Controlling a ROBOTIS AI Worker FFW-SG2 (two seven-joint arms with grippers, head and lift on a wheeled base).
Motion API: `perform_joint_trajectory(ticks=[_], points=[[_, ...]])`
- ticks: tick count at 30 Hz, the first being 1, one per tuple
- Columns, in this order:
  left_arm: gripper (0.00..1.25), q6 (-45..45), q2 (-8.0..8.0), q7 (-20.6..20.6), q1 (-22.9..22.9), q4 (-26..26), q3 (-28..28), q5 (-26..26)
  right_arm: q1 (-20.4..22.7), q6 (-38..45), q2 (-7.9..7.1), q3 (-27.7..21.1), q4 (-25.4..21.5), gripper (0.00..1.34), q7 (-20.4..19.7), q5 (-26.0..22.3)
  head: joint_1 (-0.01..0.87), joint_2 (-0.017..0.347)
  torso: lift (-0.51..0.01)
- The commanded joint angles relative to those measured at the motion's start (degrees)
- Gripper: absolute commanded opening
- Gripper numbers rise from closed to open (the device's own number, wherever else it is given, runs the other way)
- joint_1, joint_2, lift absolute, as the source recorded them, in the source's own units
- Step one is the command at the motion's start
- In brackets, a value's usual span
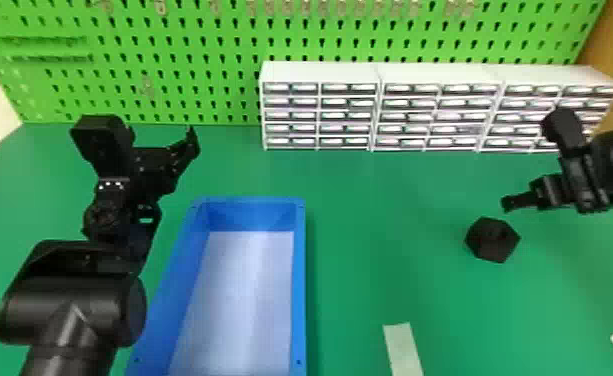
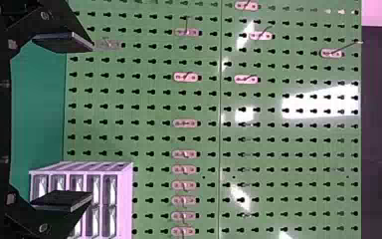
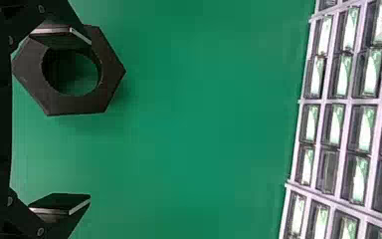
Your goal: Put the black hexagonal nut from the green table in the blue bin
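Fingers [image 3: 59, 203] of the right gripper [image 1: 512, 202] stand spread and empty, one overlapping the black nut [image 1: 492, 240] in the right wrist view; I cannot tell whether they touch. The nut lies on the green table [image 1: 395, 200], well to the right of the blue bin [image 1: 298, 280]. The left gripper [image 1: 182, 155] is open and empty, up near the bin's far left corner. White drawers [image 1: 320, 72] stand behind.

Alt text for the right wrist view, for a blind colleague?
The black hexagonal nut lies on the green table, partly hidden by one finger of the open right pincer. A pale drawer rack stands farther off.
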Motion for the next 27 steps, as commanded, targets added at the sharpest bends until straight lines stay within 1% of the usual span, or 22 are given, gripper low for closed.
perform_joint_trajectory(ticks=[1, 5, 8, 18, 21, 27], points=[[1.03, 0.0, 0.00, 0.0, -0.2, -0.1, -0.1, 0.0, -1.1, -2.5, 1.82, 0.2, 4.3, 1.13, 0.0, 1.3, 0.686, 0.051, -0.096], [1.03, 0.0, 0.00, -0.1, -0.2, -0.2, -0.1, 0.0, -1.6, -3.9, 2.70, 0.3, 6.5, 1.12, 0.0, 2.7, 0.686, 0.051, -0.096], [1.03, -0.1, 0.00, -0.1, -0.3, -0.4, -0.2, 0.1, -1.6, -4.8, 3.05, -0.4, 7.7, 1.12, 0.0, 3.9, 0.686, 0.051, -0.096], [1.03, -0.1, 0.00, -0.1, -0.3, -1.2, -0.2, 0.1, -1.3, -9.7, 5.25, -3.3, 12.5, 1.09, -0.3, 8.9, 0.686, 0.051, -0.096], [1.03, -0.2, 0.00, -0.1, -0.3, -1.2, -0.4, 0.3, -1.0, -11.1, 5.69, -4.7, 13.3, 1.07, -1.5, 9.3, 0.686, 0.051, -0.096], [1.03, -0.5, 0.00, -0.1, -0.3, -1.2, -0.4, 0.5, -0.1, -13.1, 6.83, -6.8, 14.6, 1.07, -3.3, 10.0, 0.686, 0.051, -0.096]])
